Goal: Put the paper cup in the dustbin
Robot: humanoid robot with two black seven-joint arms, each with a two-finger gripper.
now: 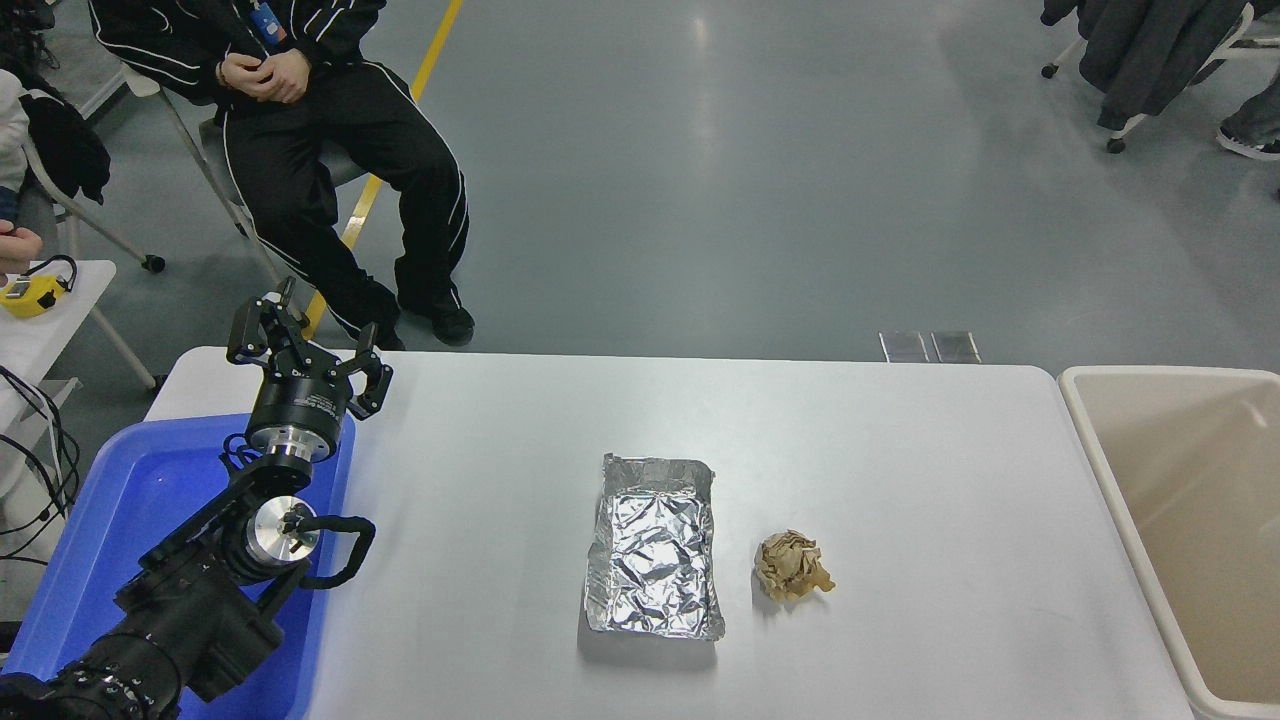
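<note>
The beige dustbin [1085, 420] stands at the table's right end, cut off by the picture's right edge; what I see of its inside holds no cup. The paper cup is out of view. My right gripper and arm are out of view too. My left arm is parked at the lower left over the blue tub, and its gripper [310, 342] is open and empty.
A crumpled foil tray [655, 547] lies mid-table with a crumpled brown paper ball [792, 565] to its right. The bright blue tub [120, 500] sits at the left edge. A person in black sits on a chair beyond the table's far left.
</note>
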